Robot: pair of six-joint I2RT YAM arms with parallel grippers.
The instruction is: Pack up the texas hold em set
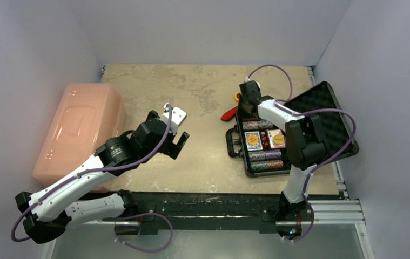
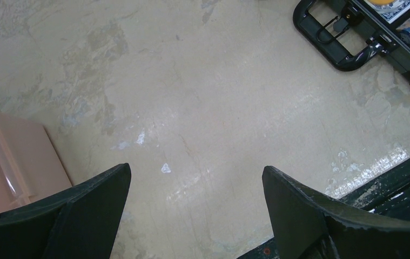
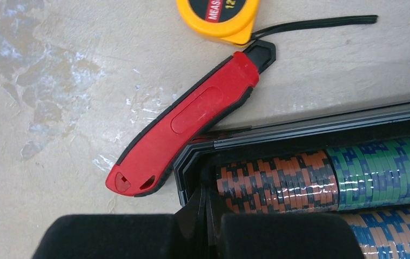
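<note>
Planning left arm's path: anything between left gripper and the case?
Only bare tabletop between the left gripper and the case, clearest in the top view, also left wrist.

Black case (image 3: 310,128) holds orange, green and blue black-flecked chip rolls (image 3: 278,181).

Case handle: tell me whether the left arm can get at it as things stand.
Probably yes. The left pincer hangs open above the table, the case handle sticks out toward it, and nothing lies between them.
</note>
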